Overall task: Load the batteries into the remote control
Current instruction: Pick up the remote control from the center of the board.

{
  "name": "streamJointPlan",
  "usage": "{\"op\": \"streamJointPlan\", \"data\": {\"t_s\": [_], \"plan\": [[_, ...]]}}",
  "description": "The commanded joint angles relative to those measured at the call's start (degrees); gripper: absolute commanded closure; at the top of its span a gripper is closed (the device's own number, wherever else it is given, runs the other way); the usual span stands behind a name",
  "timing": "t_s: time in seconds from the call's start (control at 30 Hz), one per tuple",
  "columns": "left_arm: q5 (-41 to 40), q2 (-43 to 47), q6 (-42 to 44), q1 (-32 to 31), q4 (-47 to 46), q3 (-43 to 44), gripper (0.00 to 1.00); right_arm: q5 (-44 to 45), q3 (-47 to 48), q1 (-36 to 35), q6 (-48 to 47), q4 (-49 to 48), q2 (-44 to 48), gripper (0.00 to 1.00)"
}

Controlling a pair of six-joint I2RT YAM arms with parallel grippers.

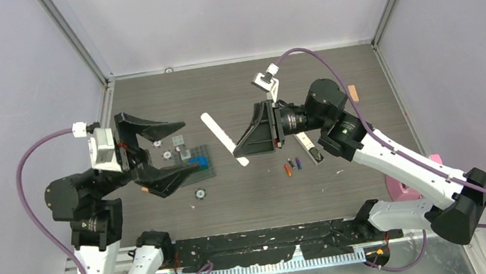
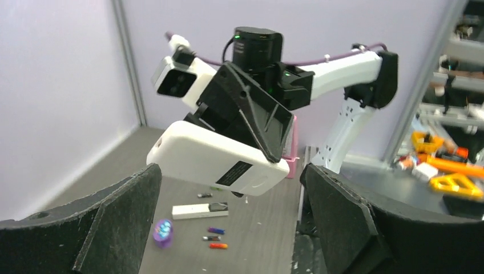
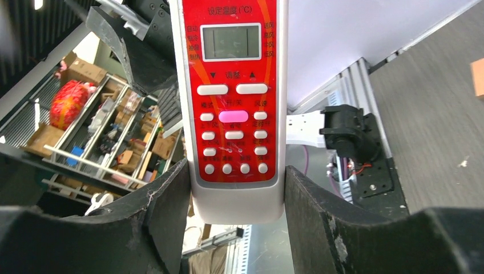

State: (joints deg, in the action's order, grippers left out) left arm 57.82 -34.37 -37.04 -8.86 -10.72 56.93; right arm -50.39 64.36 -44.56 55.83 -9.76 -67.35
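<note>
**Count.**
- One remote control [image 1: 308, 147]: narrow, white, with a black end. It lies flat on the desk [image 1: 248, 199] right of centre, its far end partly hidden under the right wrist in the top view.
- Three batteries, loose on the desk just near-left of it and not touching it: one reddish-orange [image 1: 288, 170], one dark [image 1: 290, 161], one blue-purple [image 1: 297, 164].
- One wider white remote [image 3: 234, 114] with a red button face.
- One dark toy-brick baseplate, left of centre.

**Arms.**
- The right arm reaches from the near right corner toward the centre, wrist turned left. The right tool [image 1: 249, 140] is clamped on one end of the wider white remote and holds it tilted, clear of the desk.
- The left arm is folded at the left side. The left tool [image 1: 186, 149] is raised and points right, jaws spread wide and empty.
</note>
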Motion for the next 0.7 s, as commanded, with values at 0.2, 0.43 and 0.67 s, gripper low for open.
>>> {"op": "streamJointPlan", "data": {"t_s": [0.2, 0.43, 0.67], "plan": [[18.2, -6.0, 14.7, 0.0, -11.1, 5.9, 0.0, -5.5, 4.6, -2.0, 3.6, -2.5, 3.7, 0.76], [18.0, -10.2, 11.5, -1.3, -10.9, 8.4, 0.02, -5.2, 6.3, -4.7, 0.3, 2.5, 2.8, 0.75], [24.0, -12.2, 8.2, -3.6, -10.9, 8.4, 0.11, -5.2, 8.2, -7.1, -0.3, 4.3, 0.4, 0.75]]}}
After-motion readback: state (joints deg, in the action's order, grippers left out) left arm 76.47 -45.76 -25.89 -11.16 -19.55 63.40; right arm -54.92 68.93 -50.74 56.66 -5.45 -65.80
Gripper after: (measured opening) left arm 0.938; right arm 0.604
